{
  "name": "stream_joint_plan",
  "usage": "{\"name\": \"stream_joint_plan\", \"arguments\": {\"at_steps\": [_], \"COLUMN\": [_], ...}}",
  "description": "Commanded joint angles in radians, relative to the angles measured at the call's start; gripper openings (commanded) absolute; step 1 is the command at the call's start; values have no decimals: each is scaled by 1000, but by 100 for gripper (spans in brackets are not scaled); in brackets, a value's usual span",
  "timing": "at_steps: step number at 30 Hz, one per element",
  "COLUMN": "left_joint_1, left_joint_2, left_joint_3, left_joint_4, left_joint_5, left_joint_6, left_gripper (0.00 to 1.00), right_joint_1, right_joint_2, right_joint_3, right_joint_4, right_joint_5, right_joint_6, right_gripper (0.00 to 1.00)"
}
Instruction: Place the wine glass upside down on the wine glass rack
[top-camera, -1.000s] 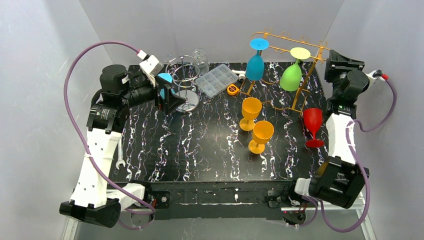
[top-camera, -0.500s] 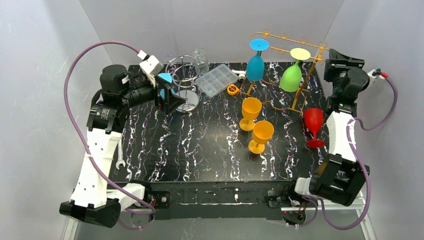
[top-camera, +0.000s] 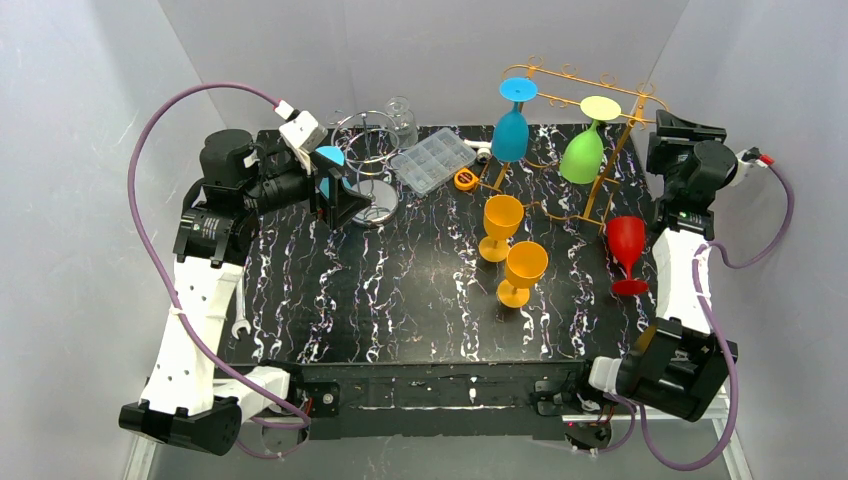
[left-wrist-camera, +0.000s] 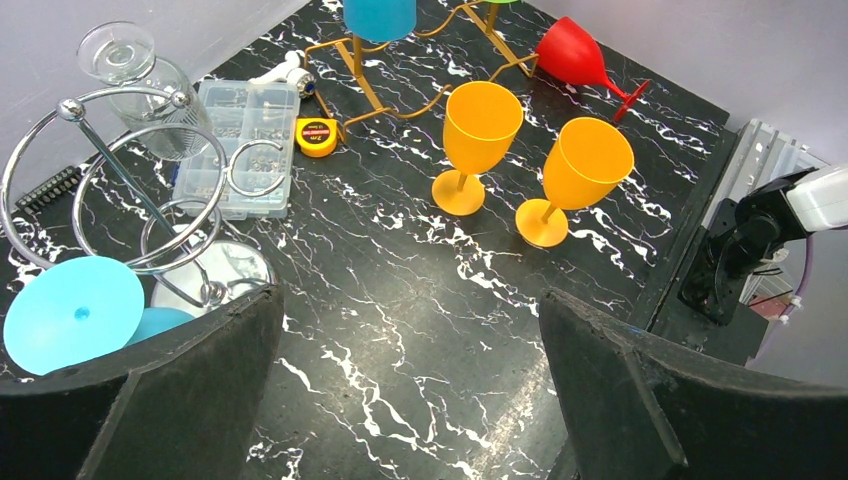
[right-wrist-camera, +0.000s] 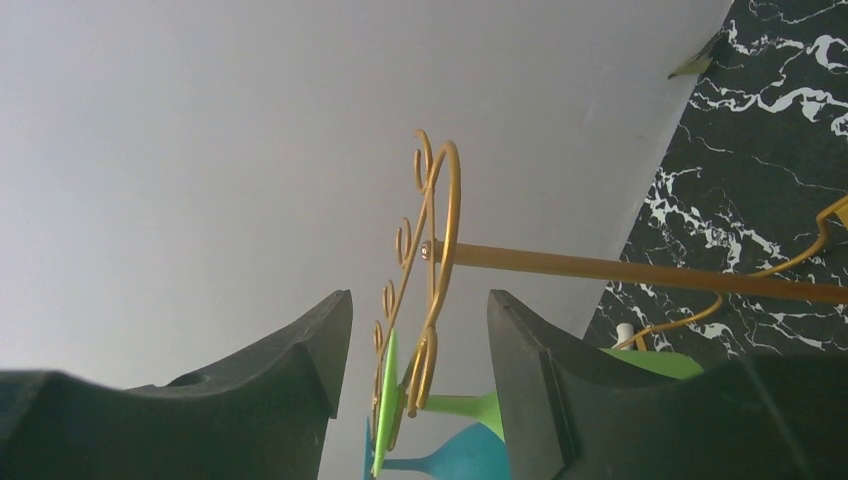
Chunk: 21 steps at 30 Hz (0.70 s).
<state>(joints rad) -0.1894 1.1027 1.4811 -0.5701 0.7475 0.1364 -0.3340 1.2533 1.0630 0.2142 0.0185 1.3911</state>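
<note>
Top view: gold rack (top-camera: 572, 75) at the back right of the worktop (top-camera: 400, 290), carrying two glasses bowl-down, blue glass (top-camera: 510, 132) toward its left end and green glass (top-camera: 582, 155) toward its right. The green one reads as the task's glass, and it hangs free of both arms, so that placing looks done. Right hand (top-camera: 672, 128) sits just off the rack's right end, nothing in it. In front of the rack: two orange glasses (top-camera: 502, 222) upright and one red glass (top-camera: 626, 245) on its side, the red nearest the rack's right foot. These are unhung, if more are wanted. Well left of the rack is a chrome rack (top-camera: 365, 150) with a light-blue glass (top-camera: 329, 157) and a clear glass (top-camera: 400, 115). Left hand (top-camera: 340, 200) is close beside it. Count: seven glasses, two racks, one compartment box (top-camera: 434, 160), one tape measure (top-camera: 465, 179), one wrench (top-camera: 240, 328). Left wrist view: fingers spread wide, only bare worktop between them. The light-blue glass is outside the left finger, foot up; whether it hangs on the chrome rings I cannot tell. Right wrist view: fingers apart by a moderate gap, gripping nothing. The gold rack's scrolled end shows through the gap, the green foot seated in its rail.
</note>
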Motion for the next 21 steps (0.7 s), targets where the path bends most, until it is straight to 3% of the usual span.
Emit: {"name": "stream_joint_plan", "arguments": {"at_steps": [1,7,15,21], "left_joint_1": [-3,-3,-4,-4], "left_joint_2": [-4,10,29,36], "left_joint_3": [11,28,56,74], "left_joint_4": [-11,-8,-8,-9], "left_joint_5": [6,9,18,16], "left_joint_6": [12,5,-3,-12], "left_gripper": [99,99,99,99], "right_joint_1": [-16,-17,-17,-13], "right_joint_2": [25,95,160,165], "right_joint_3": [21,81,89,73], "right_joint_4": [77,133,176,194], "right_joint_5": [43,44,41,40], "right_joint_6": [8,17,31,43], "right_gripper": [60,51,47,16]}}
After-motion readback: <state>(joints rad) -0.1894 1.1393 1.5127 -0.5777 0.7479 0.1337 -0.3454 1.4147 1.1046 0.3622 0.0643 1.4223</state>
